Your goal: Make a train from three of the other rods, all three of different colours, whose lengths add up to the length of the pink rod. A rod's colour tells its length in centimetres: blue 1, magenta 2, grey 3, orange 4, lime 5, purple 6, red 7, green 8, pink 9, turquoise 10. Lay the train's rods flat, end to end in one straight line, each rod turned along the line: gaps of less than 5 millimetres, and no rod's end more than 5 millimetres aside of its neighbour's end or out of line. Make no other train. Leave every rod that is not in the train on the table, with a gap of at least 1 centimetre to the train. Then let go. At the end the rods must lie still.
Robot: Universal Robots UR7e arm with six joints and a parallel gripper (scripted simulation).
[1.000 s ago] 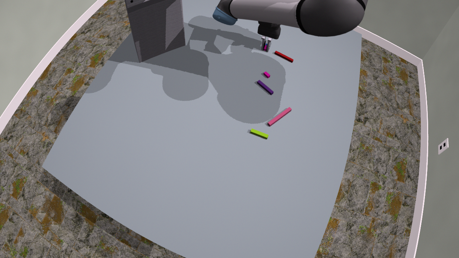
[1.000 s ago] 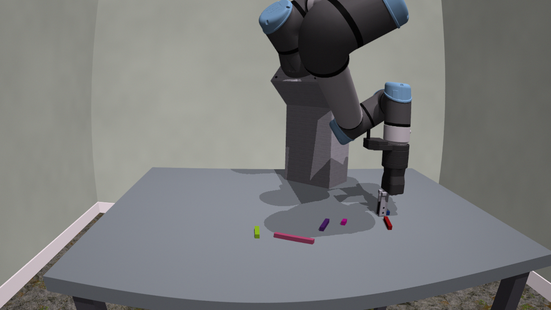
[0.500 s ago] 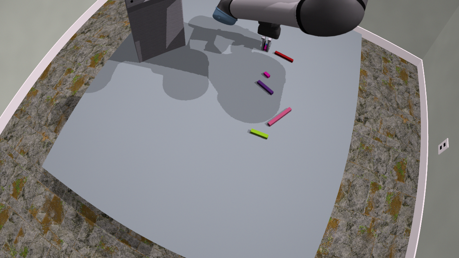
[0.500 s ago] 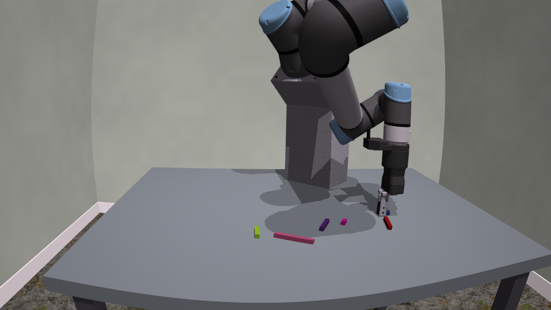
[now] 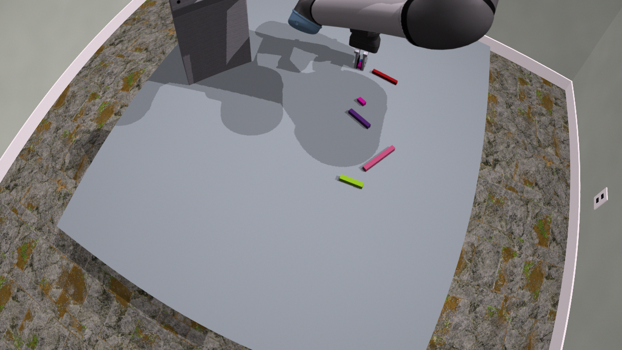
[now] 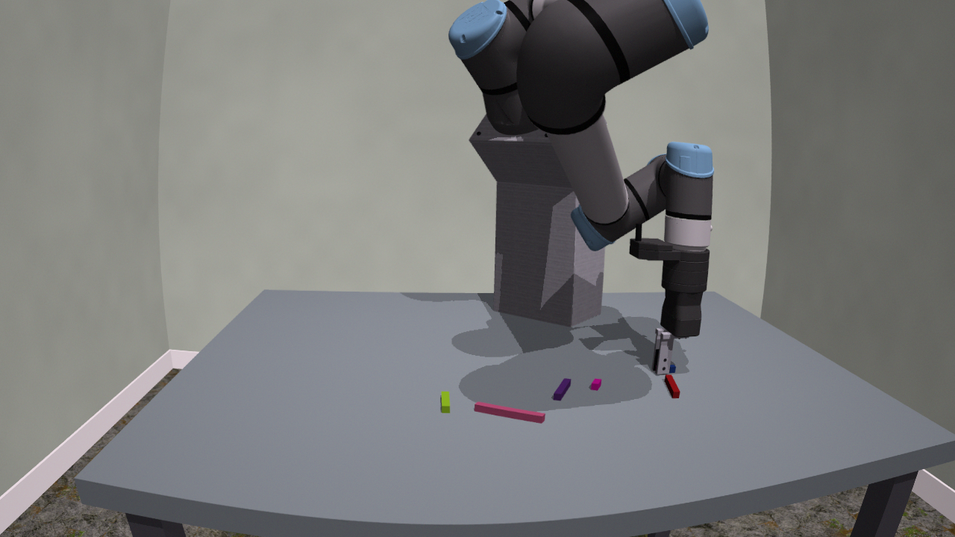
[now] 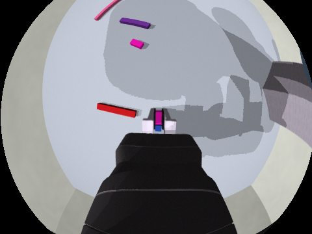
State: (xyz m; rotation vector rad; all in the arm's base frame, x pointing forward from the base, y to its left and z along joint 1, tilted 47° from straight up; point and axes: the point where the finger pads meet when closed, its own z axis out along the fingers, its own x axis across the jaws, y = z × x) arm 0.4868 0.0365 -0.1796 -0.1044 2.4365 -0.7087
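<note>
Exterior view, near edge of the grey table [image 6: 280,427] inward. Nearest lie the lime rod [image 6: 445,401] at left and the pink rod [image 6: 509,412] just right of it, flat, apart from each other. A little farther, inside the arm's shadow, the purple rod [image 6: 561,388] and a short magenta rod [image 6: 595,383] lie near one another, not touching. Right of these the red rod [image 6: 671,385] lies flat. Just beyond the red rod's far end the gripper [image 6: 662,369] points straight down, fingertips at or just above the table surface; whether they touch it is unclear. In the wrist view the fingers are pinched on a second magenta rod [image 7: 158,116], with a small blue rod [image 7: 158,127] directly at its end; whether the blue rod is also clamped cannot be told. The blue rod shows at the fingertips from the exterior as well. Farthest back stands the arm's dark grey pedestal [image 6: 534,267].
</note>
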